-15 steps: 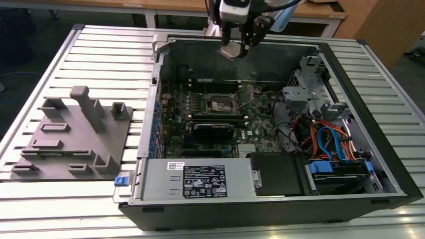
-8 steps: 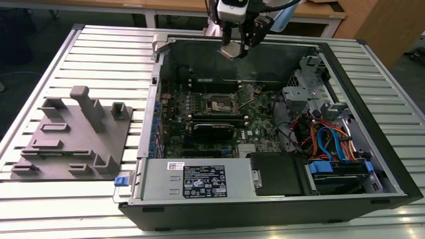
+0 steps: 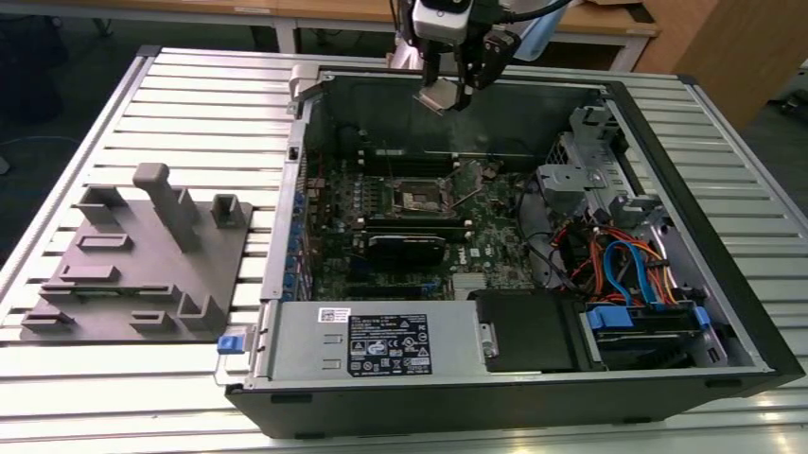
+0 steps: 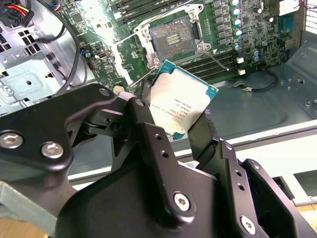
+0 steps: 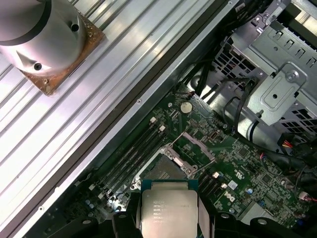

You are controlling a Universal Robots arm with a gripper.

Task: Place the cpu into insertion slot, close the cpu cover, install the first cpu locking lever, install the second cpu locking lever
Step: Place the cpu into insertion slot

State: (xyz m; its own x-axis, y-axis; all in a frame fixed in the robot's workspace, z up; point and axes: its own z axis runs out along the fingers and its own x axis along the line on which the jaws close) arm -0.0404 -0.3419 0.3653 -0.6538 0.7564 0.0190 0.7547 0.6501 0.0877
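bright overhead light, glare on slatted table [image 3: 127, 407], sheen on cpu [image 4: 181, 101], case [image 3: 505, 411] interior shadowed

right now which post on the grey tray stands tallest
The slim rounded-top post toward the tray's far side in the exterior view; it rises well above the squat blocks around it.

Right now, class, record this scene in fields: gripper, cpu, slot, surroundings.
gripper: shut on the cpu, above the open computer case
cpu: held tilted, not yet in the slot
insertion slot: uncovered, empty, dark centre showing
computer case: lying open on a slatted table
grey fixture block: on the table, at the exterior view's left of the case
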